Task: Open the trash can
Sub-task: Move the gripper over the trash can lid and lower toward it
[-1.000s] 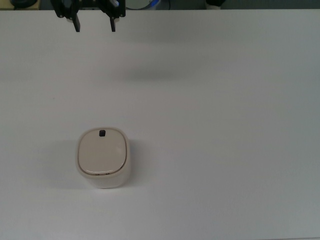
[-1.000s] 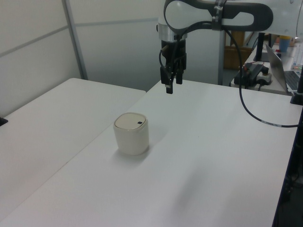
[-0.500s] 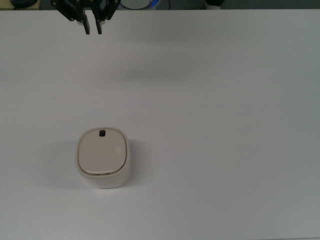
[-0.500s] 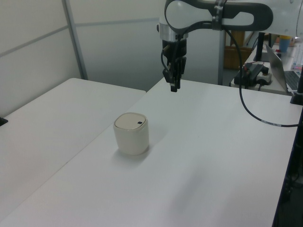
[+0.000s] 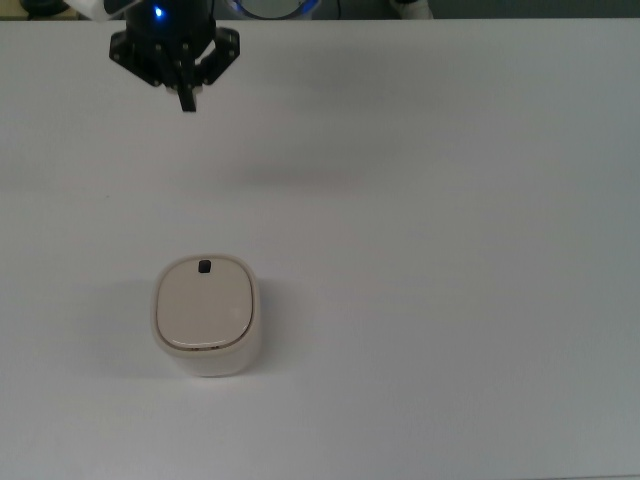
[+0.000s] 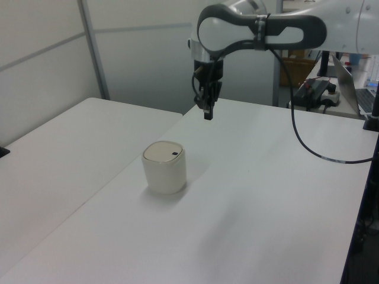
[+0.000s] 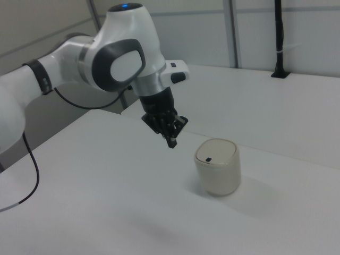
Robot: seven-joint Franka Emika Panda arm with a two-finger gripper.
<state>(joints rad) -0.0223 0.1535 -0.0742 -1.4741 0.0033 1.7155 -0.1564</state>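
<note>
above the far part of the white desk [image 5: 450, 250], the black pincer [image 5: 187, 102] is hanging with its fingers pressed together, holding nothing. the small cream-white plastic trash can [image 5: 207, 318] is standing well below it in the top view, lid closed so its contents are hidden, black button [image 5: 204, 266] on the edge facing the pincer.

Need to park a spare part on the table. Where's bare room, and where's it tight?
Only the trash can stands on the table. In the top view, everything to the top view's right of it is bare, as is the strip below it. Tightest is between the can and the claw, which hangs shut above the far edge.
</note>
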